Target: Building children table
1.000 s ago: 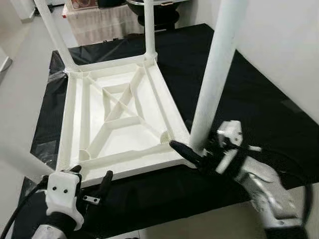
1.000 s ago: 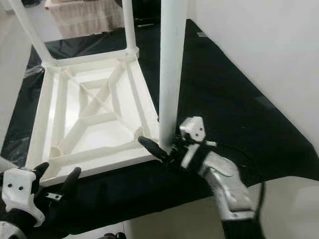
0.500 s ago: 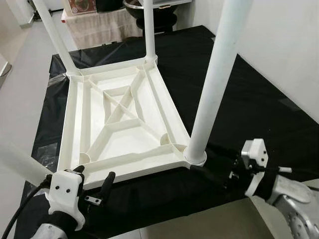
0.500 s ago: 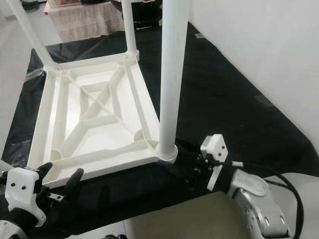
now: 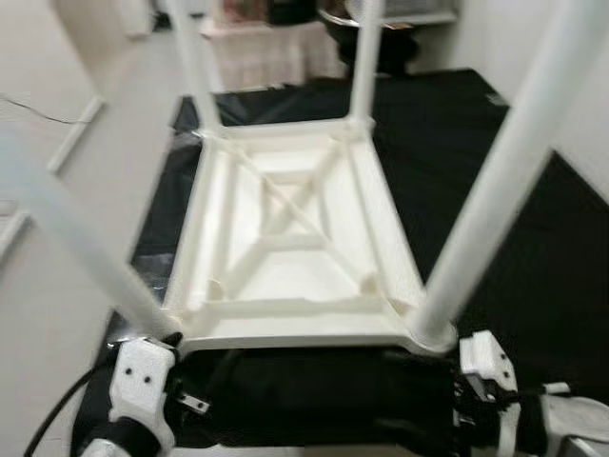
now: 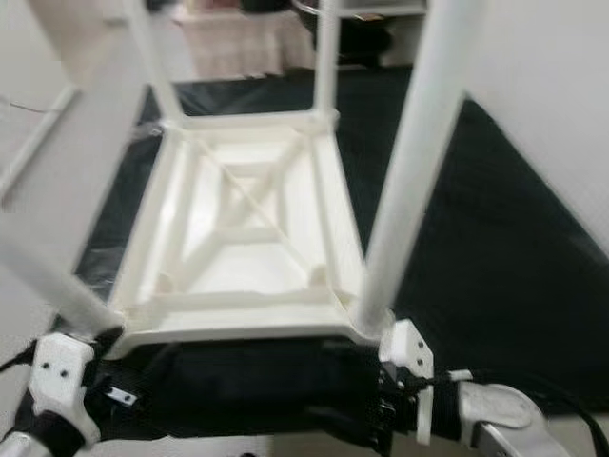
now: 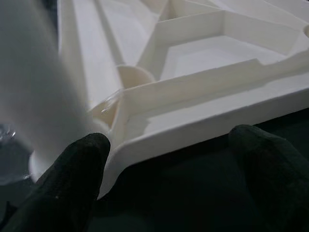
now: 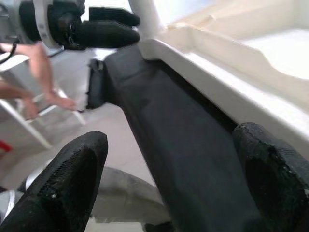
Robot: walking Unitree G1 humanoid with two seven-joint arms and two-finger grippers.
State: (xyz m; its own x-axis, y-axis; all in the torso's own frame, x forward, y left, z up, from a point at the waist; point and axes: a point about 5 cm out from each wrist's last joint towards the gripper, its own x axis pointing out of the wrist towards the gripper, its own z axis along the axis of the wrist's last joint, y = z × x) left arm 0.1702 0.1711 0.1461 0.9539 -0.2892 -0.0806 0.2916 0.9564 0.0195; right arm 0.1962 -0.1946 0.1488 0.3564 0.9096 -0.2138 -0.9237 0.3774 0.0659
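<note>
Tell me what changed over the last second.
The right gripper let go of the near right table leg and dropped back below that corner, fingers open. The camera view shifted too. The upturned white table stays on the black sheet, and the left gripper stays open at the near left corner.

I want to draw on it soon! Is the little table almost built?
Nearly, it seems. The white table lies upside down on the black sheet with four legs standing up in its corners. In hand: the left gripper and right gripper wait open at the near edge. Left: turning it onto its legs.
</note>
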